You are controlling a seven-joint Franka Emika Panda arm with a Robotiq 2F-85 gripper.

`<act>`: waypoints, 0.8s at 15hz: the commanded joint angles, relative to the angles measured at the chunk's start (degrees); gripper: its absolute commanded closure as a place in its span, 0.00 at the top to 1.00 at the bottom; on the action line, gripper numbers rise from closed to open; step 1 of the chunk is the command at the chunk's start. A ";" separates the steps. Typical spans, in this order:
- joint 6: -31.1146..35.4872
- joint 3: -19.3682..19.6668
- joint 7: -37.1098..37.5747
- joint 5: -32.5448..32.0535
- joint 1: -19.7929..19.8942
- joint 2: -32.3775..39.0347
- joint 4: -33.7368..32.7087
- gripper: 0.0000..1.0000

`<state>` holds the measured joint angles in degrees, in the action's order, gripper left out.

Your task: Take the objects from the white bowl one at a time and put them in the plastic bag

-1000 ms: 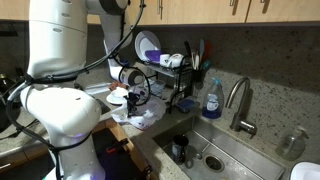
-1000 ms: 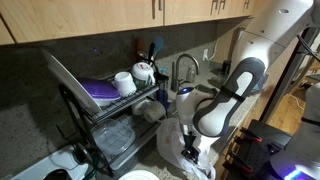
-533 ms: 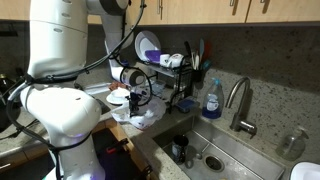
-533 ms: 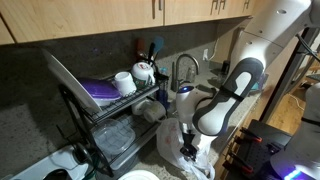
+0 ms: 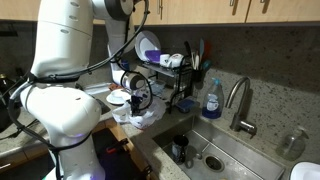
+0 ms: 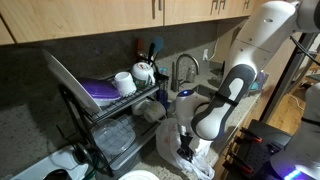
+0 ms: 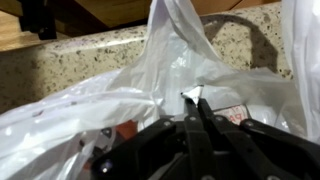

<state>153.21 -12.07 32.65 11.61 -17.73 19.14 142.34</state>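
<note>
My gripper (image 7: 192,98) hangs over the crumpled white plastic bag (image 7: 110,110) on the counter. Its fingers are slightly apart, with a small white piece (image 7: 190,94) at the tips. I cannot tell whether that piece is an object or a fold of the bag. In both exterior views the gripper (image 5: 140,101) (image 6: 187,150) is low at the bag (image 5: 152,119) (image 6: 200,158). The white bowl (image 5: 117,98) sits just beside the bag. Only its rim (image 6: 140,176) shows at the bottom edge of an exterior view.
A dish rack (image 5: 170,80) (image 6: 115,110) with plates and cups stands behind the bag. A sink (image 5: 215,150) with a faucet (image 5: 238,100) and a blue soap bottle (image 5: 211,100) lies to one side. The speckled counter edge (image 7: 90,55) runs in front of the bag.
The upper arm links have shifted a little. The gripper is starting to open at the bag in nearly the same place.
</note>
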 commanded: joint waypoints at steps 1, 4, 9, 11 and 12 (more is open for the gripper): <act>1.09 0.95 1.01 -0.21 -1.46 -0.22 0.43 0.41; -0.35 1.03 2.64 -0.98 -2.66 -4.22 2.26 0.63; -5.07 -1.41 3.83 -0.04 -3.76 -13.46 5.59 0.99; -8.41 -3.23 3.11 1.17 -3.50 -16.46 5.74 1.00; -10.01 -4.09 2.27 1.86 -3.41 -17.53 5.38 1.00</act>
<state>147.66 -14.05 35.11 11.75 -21.25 7.84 145.73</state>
